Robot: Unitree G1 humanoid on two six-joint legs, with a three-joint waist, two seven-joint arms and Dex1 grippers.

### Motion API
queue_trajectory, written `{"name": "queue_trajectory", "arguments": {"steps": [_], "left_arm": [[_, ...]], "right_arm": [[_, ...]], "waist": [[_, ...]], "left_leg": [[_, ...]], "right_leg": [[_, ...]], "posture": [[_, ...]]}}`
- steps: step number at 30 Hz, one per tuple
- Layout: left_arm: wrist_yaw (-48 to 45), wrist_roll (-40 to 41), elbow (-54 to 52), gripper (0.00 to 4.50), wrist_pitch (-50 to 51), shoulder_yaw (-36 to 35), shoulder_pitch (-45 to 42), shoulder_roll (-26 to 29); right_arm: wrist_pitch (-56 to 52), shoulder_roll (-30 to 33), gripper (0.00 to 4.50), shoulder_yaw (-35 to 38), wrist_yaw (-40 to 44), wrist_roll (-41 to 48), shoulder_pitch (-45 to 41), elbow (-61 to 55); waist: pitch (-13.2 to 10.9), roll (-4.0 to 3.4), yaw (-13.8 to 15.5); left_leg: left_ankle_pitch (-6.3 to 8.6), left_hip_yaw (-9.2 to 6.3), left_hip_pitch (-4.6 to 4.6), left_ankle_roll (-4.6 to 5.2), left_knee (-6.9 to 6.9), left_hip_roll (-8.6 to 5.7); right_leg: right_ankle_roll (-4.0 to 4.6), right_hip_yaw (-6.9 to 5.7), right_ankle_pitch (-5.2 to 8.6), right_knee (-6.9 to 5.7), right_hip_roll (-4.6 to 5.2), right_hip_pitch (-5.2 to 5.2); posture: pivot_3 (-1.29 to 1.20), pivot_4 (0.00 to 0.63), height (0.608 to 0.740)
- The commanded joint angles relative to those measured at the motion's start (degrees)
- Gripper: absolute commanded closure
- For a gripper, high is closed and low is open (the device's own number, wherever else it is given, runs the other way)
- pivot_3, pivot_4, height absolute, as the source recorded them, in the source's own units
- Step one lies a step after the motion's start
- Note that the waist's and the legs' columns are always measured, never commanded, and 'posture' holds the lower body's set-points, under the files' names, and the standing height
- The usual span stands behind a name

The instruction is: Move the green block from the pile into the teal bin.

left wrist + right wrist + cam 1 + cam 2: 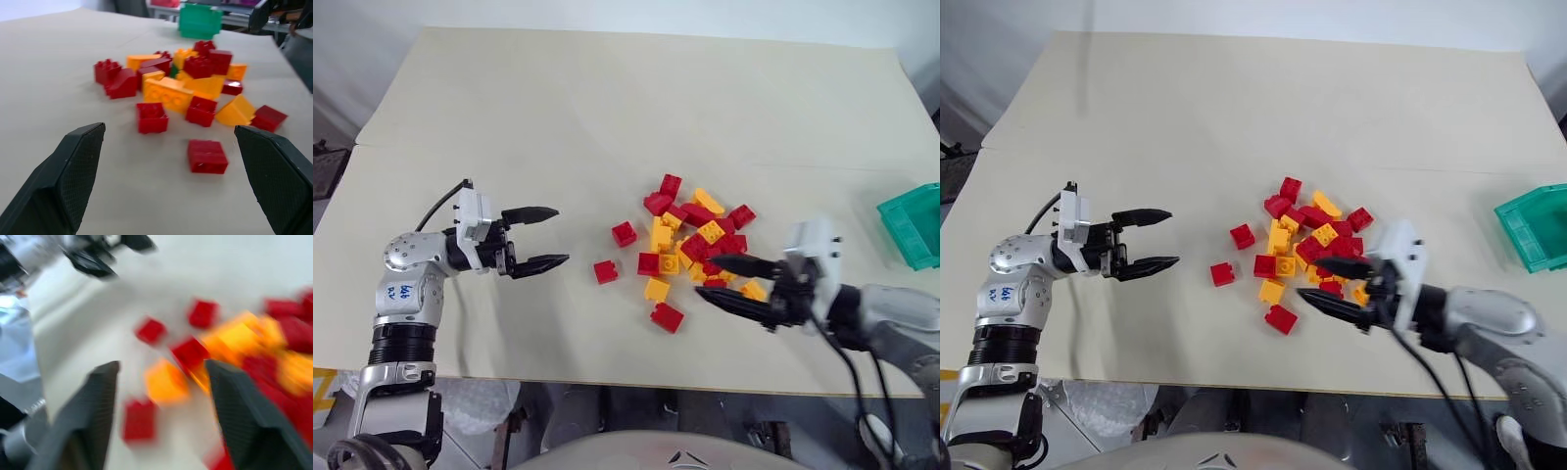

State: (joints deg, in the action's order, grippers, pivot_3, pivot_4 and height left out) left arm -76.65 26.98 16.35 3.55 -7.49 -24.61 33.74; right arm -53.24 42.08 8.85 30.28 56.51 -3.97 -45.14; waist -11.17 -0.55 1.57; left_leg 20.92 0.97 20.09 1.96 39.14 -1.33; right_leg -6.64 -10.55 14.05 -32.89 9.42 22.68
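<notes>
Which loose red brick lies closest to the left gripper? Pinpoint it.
The lone red brick at the pile's left edge, on the bare table. It sits apart from the cluster, closer to the left gripper than the other stray red brick beside it.

The left arm [406, 294] is silver-grey metal with a black ribbed collar and a blue handwritten label. A black cable loops to its white wrist block. The left gripper [540, 238] has two black, tapered fingers with textured pads [73, 171]. The right arm [891, 318] is silver, with black cables and a white wrist housing; the right gripper [729, 282] matches.
</notes>
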Motion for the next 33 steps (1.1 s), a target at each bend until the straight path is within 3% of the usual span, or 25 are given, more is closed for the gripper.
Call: {"name": "queue_trajectory", "arguments": {"steps": [1,3,5,10,20,33], "left_arm": [[-3.32,3.01,-3.55,0.0,-0.87,0.06,1.6,-0.82],[-4.68,3.2,-4.31,0.0,-1.08,0.59,2.15,-1.1],[-6.28,3.97,-4.6,0.0,-1.29,0.65,2.15,-1.51],[-13.56,7.6,-4.4,0.0,-1.0,0.84,1.44,-2.0],[-14.73,7.36,-1.29,0.0,-4.13,2.53,-0.66,-1.82],[-14.18,7.38,1.68,0.0,-5.46,3.85,-2.83,-3.13]], "right_arm": [[0.06,-3.36,3.27,-7.47,-3.85,-3.85,-1.33,0.26],[0.58,-5.3,4.02,-10.12,-4.64,-5.93,-2.44,2.59],[1.77,-6.48,4.49,-12.32,-5.36,-9.73,-4.21,6.16],[8.45,-8.47,4.49,-15.25,-4.32,-20.06,-9.48,18.6],[15.9,-9.87,4.49,-6.48,-5.93,-27.38,-13.83,31.64],[14.69,-2.01,4.49,6.24,0.05,-26.48,-5.87,26.91]], "waist": [[0.01,0.01,0.05],[0.01,0.02,0.0],[0.02,0.03,-0.1],[0.02,0.03,-0.22],[0.03,0.04,-0.04],[0.02,0.02,-0.09]], "left_leg": [[0.0,0.01,0.01,0.01,0.0,-0.04],[0.01,0.04,0.05,0.04,0.03,-0.08],[0.02,0.09,0.04,0.05,0.04,-0.09],[0.01,0.33,-0.07,0.07,0.05,-0.06],[0.01,0.46,-0.08,0.1,0.06,-0.04],[0.01,0.58,-0.09,0.12,0.06,0.0]], "right_leg": [[0.0,0.01,0.0,0.01,0.01,0.02],[0.0,0.02,0.0,0.01,0.02,0.05],[0.0,0.0,0.0,0.01,0.02,0.05],[-0.01,-0.04,-0.01,-0.13,-0.02,0.1],[-0.05,-0.03,-0.05,-0.15,-0.05,0.14],[-0.05,0.04,-0.06,-0.14,-0.08,0.17]], "posture": [[0.0,0.15,0.74],[0.0,0.15,0.74],[0.0,0.15,0.74],[0.0,0.15,0.74],[0.0,0.15,0.74],[0.0,0.15,0.74]]}}
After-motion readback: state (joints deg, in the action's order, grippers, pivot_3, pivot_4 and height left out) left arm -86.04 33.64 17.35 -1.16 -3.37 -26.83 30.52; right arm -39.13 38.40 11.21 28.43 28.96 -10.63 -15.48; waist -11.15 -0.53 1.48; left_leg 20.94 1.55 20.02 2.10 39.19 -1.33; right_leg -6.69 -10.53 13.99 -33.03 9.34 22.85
